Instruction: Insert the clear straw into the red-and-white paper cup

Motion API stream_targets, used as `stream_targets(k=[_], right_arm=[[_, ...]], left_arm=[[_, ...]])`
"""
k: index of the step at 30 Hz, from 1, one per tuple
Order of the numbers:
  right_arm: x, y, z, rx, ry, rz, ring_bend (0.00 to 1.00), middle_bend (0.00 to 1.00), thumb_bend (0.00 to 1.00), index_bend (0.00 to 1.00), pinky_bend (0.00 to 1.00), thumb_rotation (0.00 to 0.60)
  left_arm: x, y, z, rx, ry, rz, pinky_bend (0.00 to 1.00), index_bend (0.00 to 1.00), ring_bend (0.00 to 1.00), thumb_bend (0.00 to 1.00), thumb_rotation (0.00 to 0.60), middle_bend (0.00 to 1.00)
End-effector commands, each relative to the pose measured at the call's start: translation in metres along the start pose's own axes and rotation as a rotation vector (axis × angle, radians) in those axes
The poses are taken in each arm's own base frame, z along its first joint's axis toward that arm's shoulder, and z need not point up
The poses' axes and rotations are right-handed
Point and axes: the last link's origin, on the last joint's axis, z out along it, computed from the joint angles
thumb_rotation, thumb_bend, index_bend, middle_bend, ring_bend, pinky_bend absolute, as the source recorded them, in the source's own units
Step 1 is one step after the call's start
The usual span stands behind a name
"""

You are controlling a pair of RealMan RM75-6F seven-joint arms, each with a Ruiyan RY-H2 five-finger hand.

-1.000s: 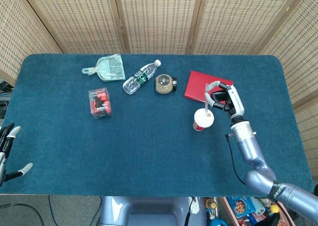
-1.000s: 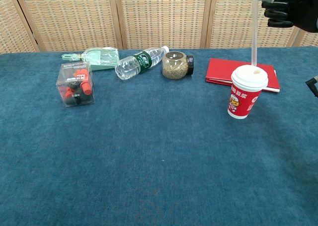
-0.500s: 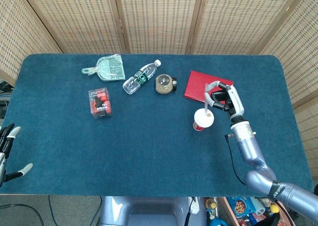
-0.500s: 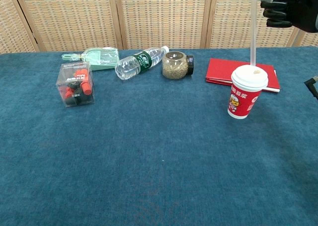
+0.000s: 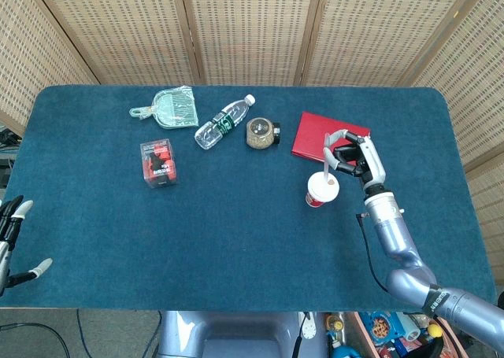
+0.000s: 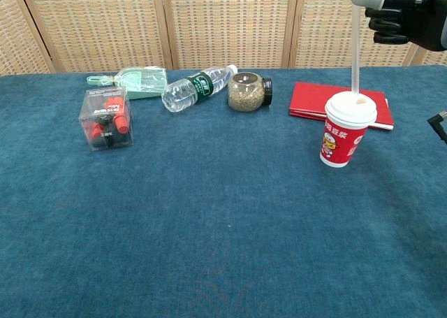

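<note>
The red-and-white paper cup [image 6: 347, 130] [image 5: 321, 192] with a white lid stands upright on the blue table, right of centre. My right hand [image 6: 400, 14] [image 5: 354, 156] pinches the top of the clear straw [image 6: 355, 49] [image 5: 326, 163], which hangs upright with its lower end at the back of the lid. Whether the tip is in the lid's hole cannot be made out. My left hand [image 5: 14, 240] shows only at the lower left edge of the head view, fingers apart and holding nothing.
A red book [image 6: 340, 103] lies right behind the cup. Further left along the back are a jar of grains [image 6: 248, 92], a lying water bottle [image 6: 196, 88] and a green dustpan [image 6: 135, 81]. A clear box of red items [image 6: 106, 118] sits at the left.
My right hand has dropped slightly; the straw stays over the cup's lid. Nothing else moved.
</note>
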Motion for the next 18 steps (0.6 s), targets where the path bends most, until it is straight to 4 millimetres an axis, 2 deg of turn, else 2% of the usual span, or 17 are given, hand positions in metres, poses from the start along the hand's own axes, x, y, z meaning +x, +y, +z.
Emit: stream_targets(k=[1,18], right_arm=[[0.0002,0.0003,0.0009,-0.001,0.0,-0.002,0.95,1.0,0.59,0.73,1.0,0.6],[0.0023,0.0092,0.0037,-0.02,0.002,-0.011,0.95,1.0,0.59,0.73,1.0,0.6]], left_arm=[[-0.0002,0.0,-0.0001,0.001,-0.001,0.001,0.0,0.0,0.0,0.17,0.6,0.0],[-0.0022,-0.0001,0.0001,0.003,-0.007,0.007,0.0,0.0,0.0,0.16,0.6,0.0]])
